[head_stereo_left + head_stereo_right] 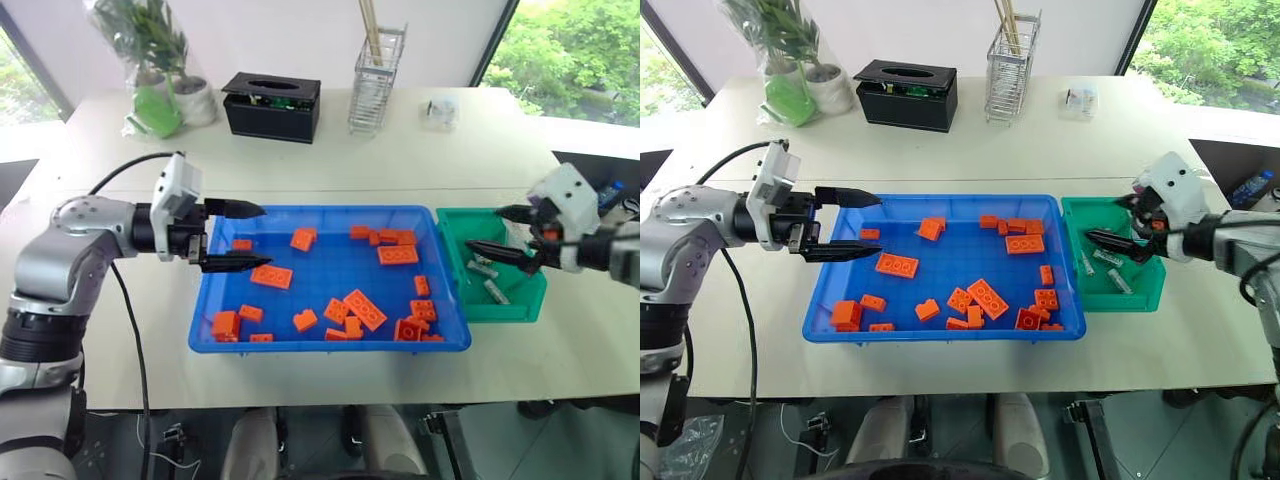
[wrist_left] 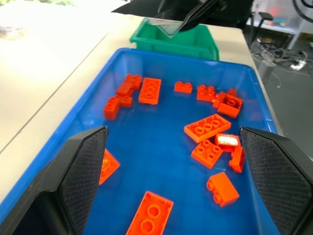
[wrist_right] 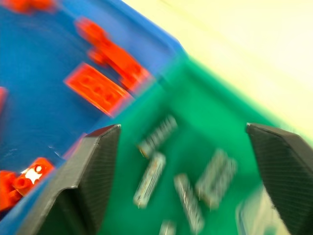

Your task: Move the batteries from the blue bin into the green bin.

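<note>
Left eye view: we see the blue bin (image 1: 330, 345) in the middle of the table (image 1: 330, 165), with the green bin (image 1: 520, 308) touching its right side. Batteries (image 3: 151, 178) lie on the floor of the green bin, several loose and at mixed angles; we spot none in the blue bin, which holds scattered orange bricks (image 1: 364, 309), most toward its right and front.

Right gripper (image 1: 505, 232) hangs over the green bin, fingers spread wide, nothing between them; in the right wrist view the batteries sit below the gap. Left gripper (image 1: 238, 236) is at the blue bin's left rim, pointing across it, fingers apart and empty; the left wrist view looks along the tray toward the green bin.

At the back of the table we note a black box (image 1: 271, 105), a wire holder with sticks (image 1: 376, 80), a potted plant in wrap (image 1: 152, 60) and a small clear packet (image 1: 440, 111).
</note>
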You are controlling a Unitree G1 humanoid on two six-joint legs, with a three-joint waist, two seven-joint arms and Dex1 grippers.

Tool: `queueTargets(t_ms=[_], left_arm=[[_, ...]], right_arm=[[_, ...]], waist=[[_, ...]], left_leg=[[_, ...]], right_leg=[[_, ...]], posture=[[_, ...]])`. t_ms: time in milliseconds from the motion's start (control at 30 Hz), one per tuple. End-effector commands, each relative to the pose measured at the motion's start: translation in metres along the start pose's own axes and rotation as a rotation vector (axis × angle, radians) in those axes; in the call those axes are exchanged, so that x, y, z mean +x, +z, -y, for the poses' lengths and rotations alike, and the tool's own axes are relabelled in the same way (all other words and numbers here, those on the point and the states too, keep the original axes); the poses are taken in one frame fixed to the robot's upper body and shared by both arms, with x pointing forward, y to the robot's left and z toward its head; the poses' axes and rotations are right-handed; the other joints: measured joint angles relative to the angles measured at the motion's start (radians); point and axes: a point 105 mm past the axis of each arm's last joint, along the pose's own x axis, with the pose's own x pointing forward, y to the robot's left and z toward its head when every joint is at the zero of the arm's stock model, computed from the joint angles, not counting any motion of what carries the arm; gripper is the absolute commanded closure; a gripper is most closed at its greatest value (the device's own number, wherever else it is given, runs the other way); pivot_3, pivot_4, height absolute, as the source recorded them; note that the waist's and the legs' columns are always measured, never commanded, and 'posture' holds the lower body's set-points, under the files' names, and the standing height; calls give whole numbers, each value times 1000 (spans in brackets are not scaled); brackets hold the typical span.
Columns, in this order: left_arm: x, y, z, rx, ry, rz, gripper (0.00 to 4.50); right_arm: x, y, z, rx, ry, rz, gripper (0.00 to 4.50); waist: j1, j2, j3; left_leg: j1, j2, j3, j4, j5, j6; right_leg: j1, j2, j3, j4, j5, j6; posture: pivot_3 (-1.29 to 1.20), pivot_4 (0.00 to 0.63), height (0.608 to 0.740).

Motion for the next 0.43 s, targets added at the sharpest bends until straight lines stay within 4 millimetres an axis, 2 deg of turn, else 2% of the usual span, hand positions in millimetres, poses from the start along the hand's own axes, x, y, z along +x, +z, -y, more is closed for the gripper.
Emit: queueTargets(t_ms=[33, 233, 333, 433], left_arm=[[-26, 14, -4, 47, 48, -8, 0], [-76, 8, -6, 36, 127, -128, 0], [-99, 7, -9, 36, 171, -184, 0], [-115, 8, -13, 30, 219, -215, 0]], right_arm=[[-39, 18, 17, -139, 33, 80, 459], [-71, -3, 48, -108, 36, 34, 459], [-76, -17, 58, -81, 31, 9, 459], [-75, -22, 58, -75, 54, 10, 459]], waist=[[-4, 0, 0], [-14, 0, 0], [-13, 1, 0], [-13, 1, 0]], left_leg=[[0, 0, 0, 0, 0, 0], [3, 1, 2, 0, 0, 0], [2, 1, 2, 0, 0, 0], [2, 1, 2, 0, 0, 0]], right_leg=[[0, 0, 0, 0, 0, 0], [1, 0, 0, 1, -1, -2], [0, 0, 0, 1, -1, -3], [-1, 0, 0, 1, -1, -3]], posture=[[0, 150, 736], [0, 150, 736], [0, 150, 736], [0, 150, 736]])
